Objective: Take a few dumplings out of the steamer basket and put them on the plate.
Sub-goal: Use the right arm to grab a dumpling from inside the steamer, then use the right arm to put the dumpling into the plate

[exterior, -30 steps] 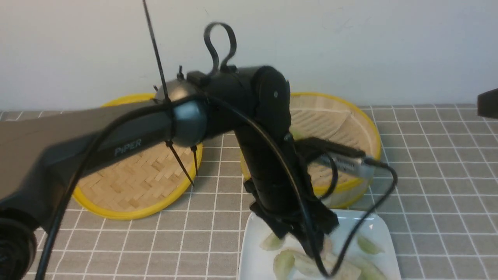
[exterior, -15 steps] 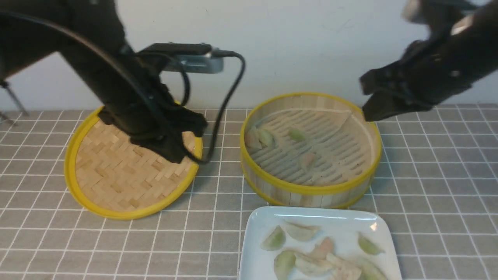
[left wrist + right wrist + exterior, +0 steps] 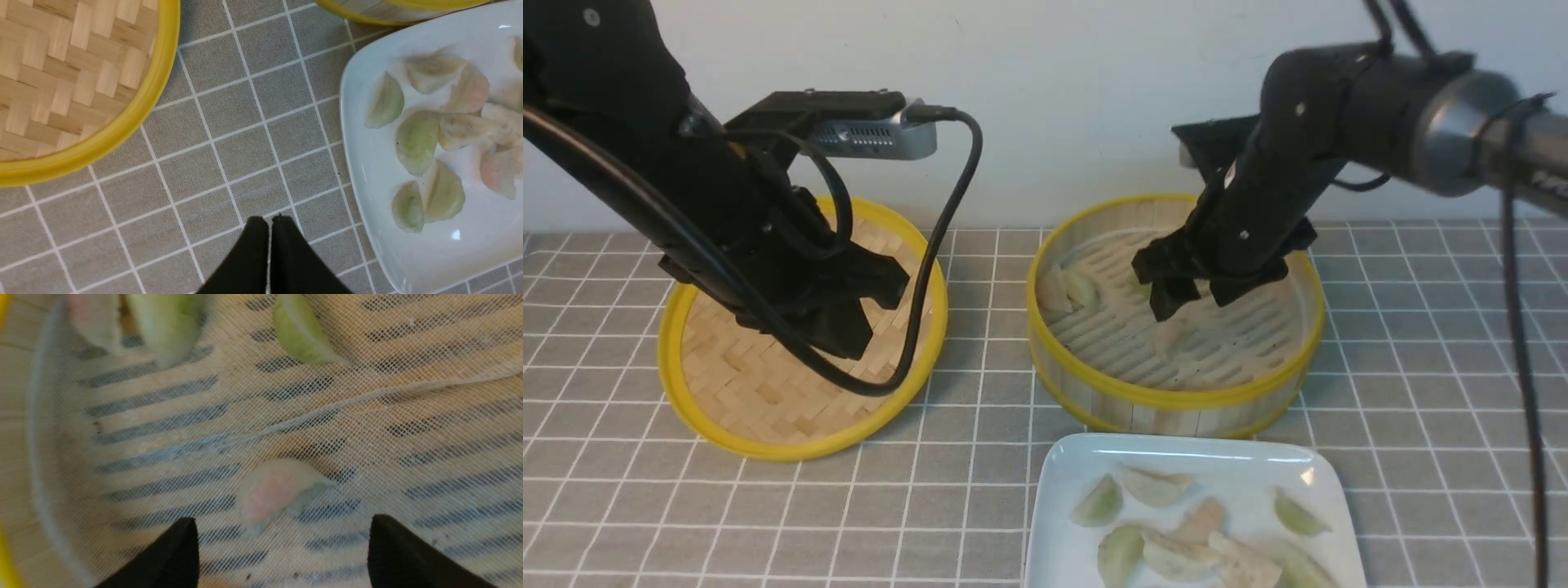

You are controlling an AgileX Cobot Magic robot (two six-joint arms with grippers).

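The plate (image 3: 1176,447) is sitting at the near edge of the tabletop (image 3: 1421,367), just in front of the basket (image 3: 1176,400), and it is already carrying a heap of dumplings (image 3: 1123,551), more than a few. By that count the task is looking only partly done. Four are lying in the basket: a pink and green pair (image 3: 1066,290) against its left wall, a green one (image 3: 302,335) nearer the far wall, and a pink dumpling (image 3: 273,490) near the middle of the mesh liner (image 3: 367,416). The right hand (image 3: 1192,298) is hanging inside the basket, low over the liner, fingers spread wide and holding nothing. The pink dumpling is lying between and just ahead of the two fingertips, apart from both, so the hand is looking lined up for one more pick, needing only to drop and close. The left hand (image 3: 269,241) is hovering by the lid (image 3: 768,392) on the tabletop's left side, fingers pressed together with nothing between them, well apart from every dumpling
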